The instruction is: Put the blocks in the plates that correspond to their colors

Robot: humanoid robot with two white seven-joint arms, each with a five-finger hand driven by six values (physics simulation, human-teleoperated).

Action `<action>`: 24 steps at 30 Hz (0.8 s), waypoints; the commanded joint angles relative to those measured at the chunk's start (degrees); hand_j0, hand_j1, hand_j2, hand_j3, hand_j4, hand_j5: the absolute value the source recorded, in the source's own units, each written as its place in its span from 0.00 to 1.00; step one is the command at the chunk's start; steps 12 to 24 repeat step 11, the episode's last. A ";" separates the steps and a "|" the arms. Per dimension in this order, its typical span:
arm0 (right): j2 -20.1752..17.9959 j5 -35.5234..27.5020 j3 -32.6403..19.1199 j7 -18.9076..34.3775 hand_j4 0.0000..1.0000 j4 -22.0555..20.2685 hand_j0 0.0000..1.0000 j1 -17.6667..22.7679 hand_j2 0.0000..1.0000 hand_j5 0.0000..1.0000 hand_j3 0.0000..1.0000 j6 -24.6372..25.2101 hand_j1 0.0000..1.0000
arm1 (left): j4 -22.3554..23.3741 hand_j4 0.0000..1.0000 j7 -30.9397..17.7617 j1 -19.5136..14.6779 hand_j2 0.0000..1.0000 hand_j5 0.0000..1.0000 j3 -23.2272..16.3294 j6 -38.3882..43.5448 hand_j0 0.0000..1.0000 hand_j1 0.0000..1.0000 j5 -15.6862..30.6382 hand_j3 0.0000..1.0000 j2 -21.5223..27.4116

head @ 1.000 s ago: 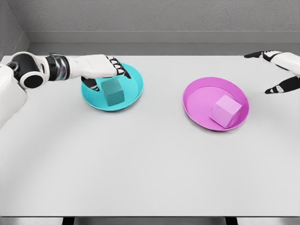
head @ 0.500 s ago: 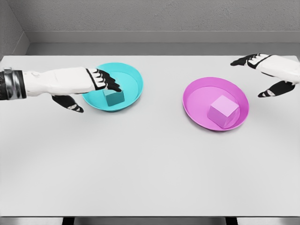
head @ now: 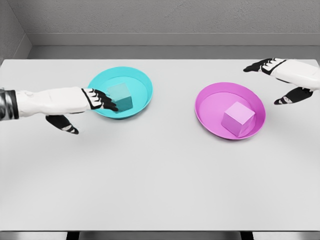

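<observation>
Head view: the teal block [head: 120,96] sits inside the teal plate [head: 142,82] and the pink block [head: 238,118] inside the pink plate [head: 210,97]; sorting appears complete; the next move is judged to be clearing both arms off the surface [head: 160,175]. The left robot hand [head: 82,100], fingers spread and empty, overlaps the teal plate's near-left rim, fingertips just beside the block; the right robot hand [head: 285,80], likewise spread and empty, hangs apart from the pink plate.

Teal block [head: 120,96] sits inside the cyan plate [head: 142,81], upper left of frame. Pink block [head: 238,119] sits inside the magenta plate [head: 210,100], right of centre.
</observation>
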 commanded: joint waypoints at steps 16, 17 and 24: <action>-0.17 -0.21 -0.02 -0.03 1.00 0.18 1.00 0.00 1.00 1.00 1.00 0.17 1.00 | 4.87 1.00 0.03 0.18 1.00 1.00 2.33 0.18 1.00 1.00 0.88 1.00 1.33; -0.17 -0.21 -0.02 -0.03 1.00 0.18 1.00 0.00 1.00 1.00 1.00 0.17 1.00 | 4.87 1.00 0.03 0.18 1.00 1.00 2.33 0.18 1.00 1.00 0.88 1.00 1.33; -0.17 -0.21 -0.02 -0.03 1.00 0.18 1.00 0.00 1.00 1.00 1.00 0.17 1.00 | 4.87 1.00 0.03 0.18 1.00 1.00 2.33 0.18 1.00 1.00 0.88 1.00 1.33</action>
